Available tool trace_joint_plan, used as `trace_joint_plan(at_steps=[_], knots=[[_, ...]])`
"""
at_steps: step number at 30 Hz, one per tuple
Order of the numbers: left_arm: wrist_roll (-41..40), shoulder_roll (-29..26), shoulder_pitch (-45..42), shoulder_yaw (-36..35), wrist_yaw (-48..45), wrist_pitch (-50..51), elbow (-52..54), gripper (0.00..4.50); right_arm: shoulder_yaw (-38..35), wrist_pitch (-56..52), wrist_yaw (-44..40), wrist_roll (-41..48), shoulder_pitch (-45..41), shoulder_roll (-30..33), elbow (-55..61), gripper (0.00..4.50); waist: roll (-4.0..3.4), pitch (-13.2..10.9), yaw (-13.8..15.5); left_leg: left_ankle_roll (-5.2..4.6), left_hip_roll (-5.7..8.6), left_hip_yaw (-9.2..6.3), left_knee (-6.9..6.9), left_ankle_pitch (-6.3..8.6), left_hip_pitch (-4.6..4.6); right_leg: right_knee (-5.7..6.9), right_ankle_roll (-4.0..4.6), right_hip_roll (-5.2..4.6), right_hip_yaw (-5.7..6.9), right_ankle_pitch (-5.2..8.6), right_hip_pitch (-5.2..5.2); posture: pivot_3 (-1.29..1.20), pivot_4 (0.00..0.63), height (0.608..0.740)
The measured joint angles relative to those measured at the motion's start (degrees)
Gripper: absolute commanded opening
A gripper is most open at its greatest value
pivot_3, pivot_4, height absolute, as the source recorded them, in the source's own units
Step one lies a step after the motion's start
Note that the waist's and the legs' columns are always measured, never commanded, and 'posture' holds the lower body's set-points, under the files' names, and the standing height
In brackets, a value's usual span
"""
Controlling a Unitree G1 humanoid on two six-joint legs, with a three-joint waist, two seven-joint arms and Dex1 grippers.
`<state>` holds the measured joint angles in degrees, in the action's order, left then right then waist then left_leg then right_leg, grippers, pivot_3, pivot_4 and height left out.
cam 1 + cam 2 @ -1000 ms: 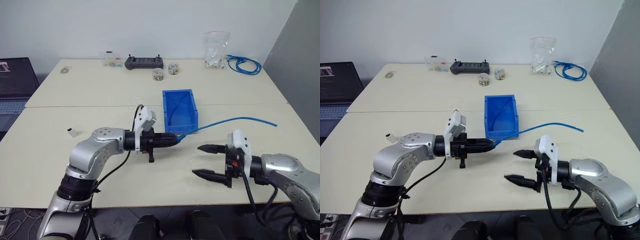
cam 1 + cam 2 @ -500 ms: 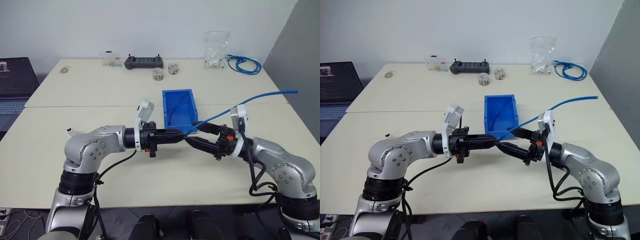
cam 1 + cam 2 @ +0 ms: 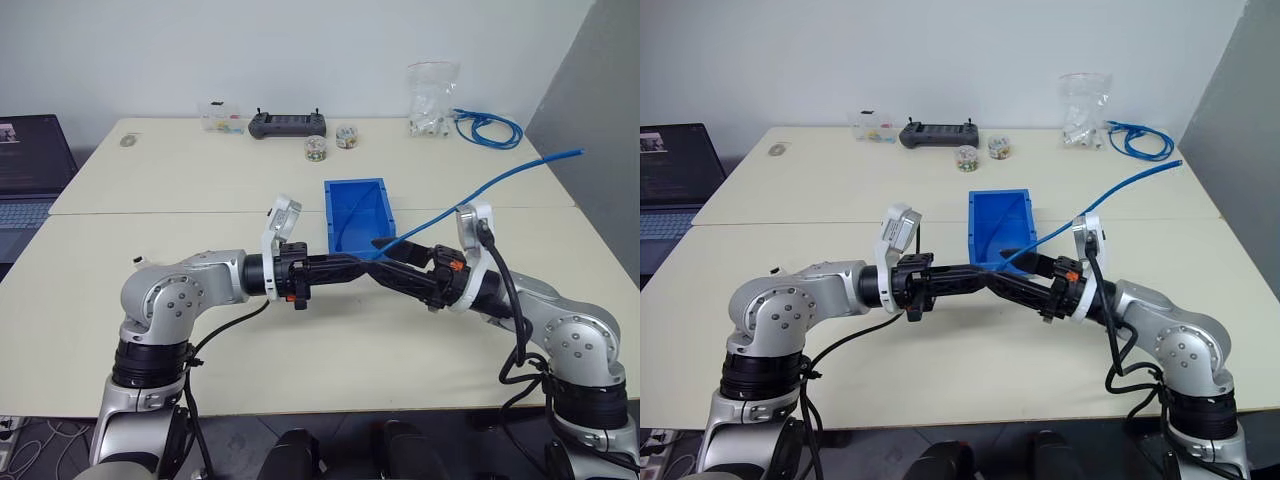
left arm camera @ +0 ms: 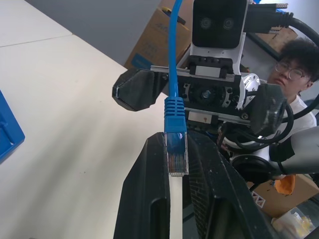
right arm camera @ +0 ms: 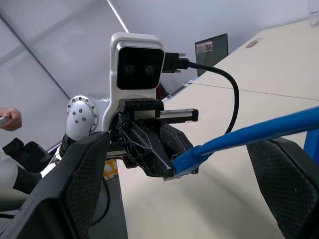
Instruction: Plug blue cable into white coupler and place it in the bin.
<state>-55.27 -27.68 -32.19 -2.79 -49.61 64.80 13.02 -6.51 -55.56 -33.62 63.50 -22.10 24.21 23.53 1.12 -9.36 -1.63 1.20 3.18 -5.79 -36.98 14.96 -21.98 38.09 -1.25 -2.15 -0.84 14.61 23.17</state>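
Left tool (image 4: 177,164) pinches the blue cable (image 3: 480,190) at its plug; right tool (image 5: 169,169) gapes around it.

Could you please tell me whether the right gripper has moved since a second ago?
Yes. The right gripper has risen off the table's near edge and swung left, toward the bin, so its open fingers flank the blue cable by the left gripper.

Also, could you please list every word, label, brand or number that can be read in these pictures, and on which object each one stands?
No text can be read.
Laptop screen: marks too small to read.
Cardboard boxes: blue label too blurred to read.
Bin, blue cable: no markings visible.
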Motion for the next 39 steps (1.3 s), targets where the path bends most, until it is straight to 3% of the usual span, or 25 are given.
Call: trace_joint_plan(at_steps=[16, 25, 27, 39], knots=[[-1.32, -1.05, 0.34, 0.15, -0.51, -0.22, 0.94, 0.22, -0.09, -1.26, -0.13, 3.18, -0.94, 1.04, -1.53, 0.14, 0.0, 0.0, -0.01, 0.0, 0.0, 0.02, 0.01, 0.0, 0.0, -0.01, 0.0, 0.0, -0.01, 0.0, 0.01, 0.0, 0.15, 0.74], [-0.84, -0.64, 0.87, 0.45, -1.05, -2.01, 0.97, 0.22, -0.23, -1.57, 0.0, 4.23, -0.97, 1.31, -1.53, 0.02, 0.0, 0.0, -0.01, 0.0, 0.0, 0.02, 0.01, 0.0, -0.01, -0.02, 0.0, 0.0, -0.01, 0.0, 0.0, 0.0, 0.15, 0.74], [-0.37, -0.23, 1.02, 0.73, -0.98, -2.99, 1.01, 0.92, -0.23, -1.59, 0.02, 4.25, -0.97, 1.48, -1.53, 0.02, 0.0, 0.0, -0.01, 0.0, 0.0, 0.02, 0.01, 0.0, -0.01, -0.02, 0.0, 0.0, -0.02, 0.0, 0.0, 0.0, 0.15, 0.74], [3.82, -5.56, 4.78, 3.12, -2.49, -7.13, 5.34, 3.41, 2.12, -0.94, -0.63, 2.26, -0.95, 2.46, -1.21, 0.01, -0.01, -0.01, -0.05, -0.01, -0.01, 0.03, 0.02, 0.01, -0.02, -0.04, -0.01, 0.0, -0.02, 0.01, 0.02, 0.0, 0.15, 0.74]])
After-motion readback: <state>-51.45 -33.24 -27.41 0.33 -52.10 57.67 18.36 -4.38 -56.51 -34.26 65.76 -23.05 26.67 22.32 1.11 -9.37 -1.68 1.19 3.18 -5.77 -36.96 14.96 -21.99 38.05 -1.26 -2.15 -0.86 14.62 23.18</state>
